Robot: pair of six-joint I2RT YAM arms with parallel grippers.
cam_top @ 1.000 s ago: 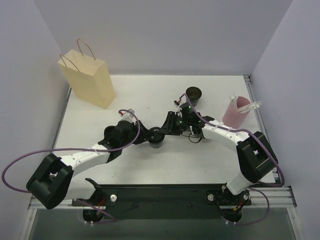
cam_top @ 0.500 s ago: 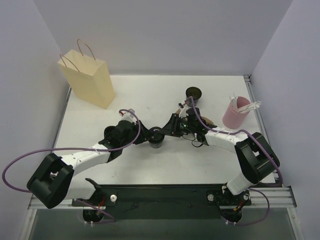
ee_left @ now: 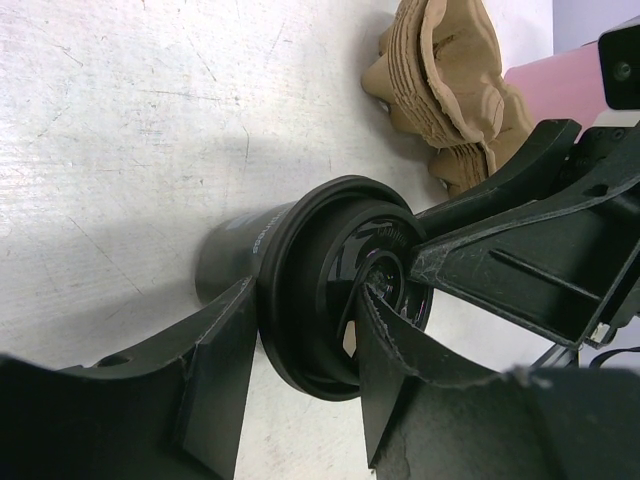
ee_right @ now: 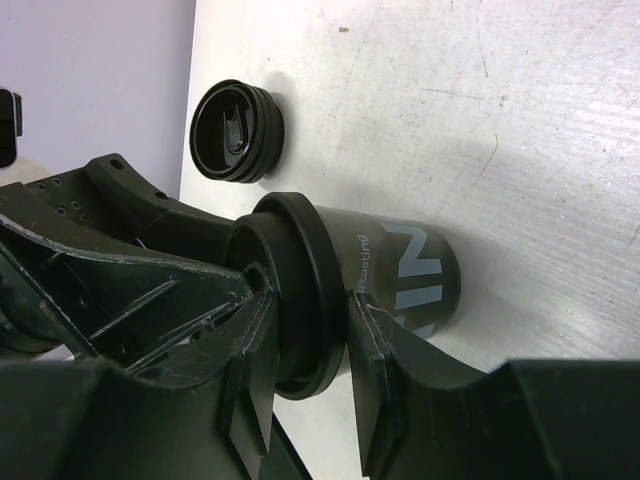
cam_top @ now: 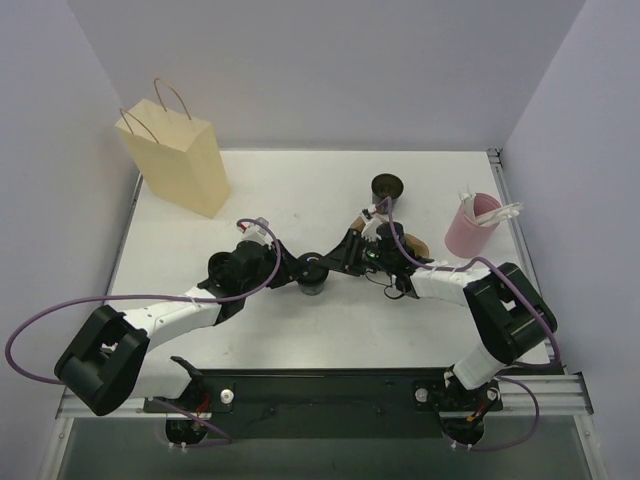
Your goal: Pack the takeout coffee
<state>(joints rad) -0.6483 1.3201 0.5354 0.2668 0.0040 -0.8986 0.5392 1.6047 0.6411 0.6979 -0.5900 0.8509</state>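
Clamping coffee cup (ee_left: pixel 235 255) between left gripper (ee_left: pixel 305 325) jaws, standing on table (ee_left: pixel 120 120); right gripper (ee_right: pixel 308 315) jaws pinch lid (ee_right: pixel 300 255) rim just above. Cup likely light, thin-walled, crushable; grip gently under stiff rim.

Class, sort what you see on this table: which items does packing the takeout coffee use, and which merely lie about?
Belongs to the job:
coffee cup
lid on it
paper bag
brown cardboard cup carriers

Probably just lying about:
stack of spare lids
pink cup of white sticks
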